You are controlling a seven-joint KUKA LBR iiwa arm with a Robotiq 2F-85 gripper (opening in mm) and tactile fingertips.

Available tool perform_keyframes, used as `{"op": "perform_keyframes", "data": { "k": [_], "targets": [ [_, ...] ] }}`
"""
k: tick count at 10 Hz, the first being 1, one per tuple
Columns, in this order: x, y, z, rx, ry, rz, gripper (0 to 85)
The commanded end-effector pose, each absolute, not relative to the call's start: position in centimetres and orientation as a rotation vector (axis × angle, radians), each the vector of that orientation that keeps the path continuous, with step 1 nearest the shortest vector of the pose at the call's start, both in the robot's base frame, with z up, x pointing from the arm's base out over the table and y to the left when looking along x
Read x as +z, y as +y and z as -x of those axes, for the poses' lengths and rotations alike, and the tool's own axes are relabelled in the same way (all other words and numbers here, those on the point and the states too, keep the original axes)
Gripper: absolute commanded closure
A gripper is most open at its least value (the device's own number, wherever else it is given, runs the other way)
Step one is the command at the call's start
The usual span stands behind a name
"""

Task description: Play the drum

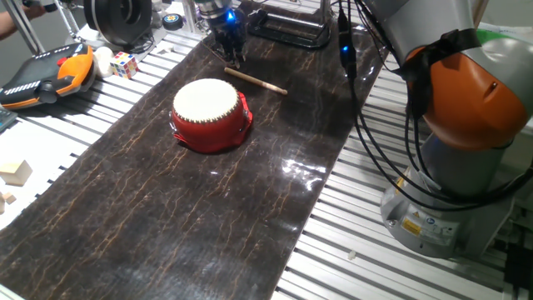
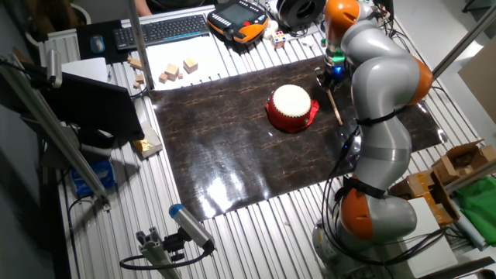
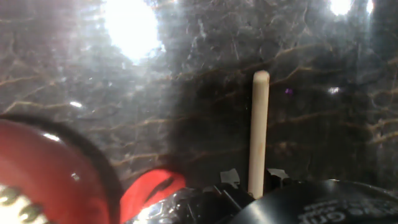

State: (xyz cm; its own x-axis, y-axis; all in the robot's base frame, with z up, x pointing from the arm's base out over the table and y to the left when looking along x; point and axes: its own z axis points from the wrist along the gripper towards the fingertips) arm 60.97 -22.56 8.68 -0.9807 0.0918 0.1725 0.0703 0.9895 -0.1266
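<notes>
My tool stands low over the far end of the wooden stick, at the far edge of the dark marbled mat on the worktop. In the hand view the stick runs straight away from between my fingers, and its near end is lost behind the black parts of the tool. The jaws are partly open, and they do not press on the stick but hover above it.

In the other fixed view my own arm covers most of the tool.

The drum sits upright on the mat, cream skin facing up, near the stick but apart from it. In the hand view its red side and a studded edge of the skin show, cut off at the lower left corner. The stick lies flat, its long axis slanting past the drum.
</notes>
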Motion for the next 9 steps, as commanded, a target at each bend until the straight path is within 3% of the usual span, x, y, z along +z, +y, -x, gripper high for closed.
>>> {"op": "perform_keyframes", "data": {
  "k": [1,9],
  "targets": [
    [8.2,-22.7,-61.1,0.178,-2.963,0.114,52.7],
    [5.4,-24.6,-61.8,0.134,-2.982,0.051,50.3]
  ]
}}
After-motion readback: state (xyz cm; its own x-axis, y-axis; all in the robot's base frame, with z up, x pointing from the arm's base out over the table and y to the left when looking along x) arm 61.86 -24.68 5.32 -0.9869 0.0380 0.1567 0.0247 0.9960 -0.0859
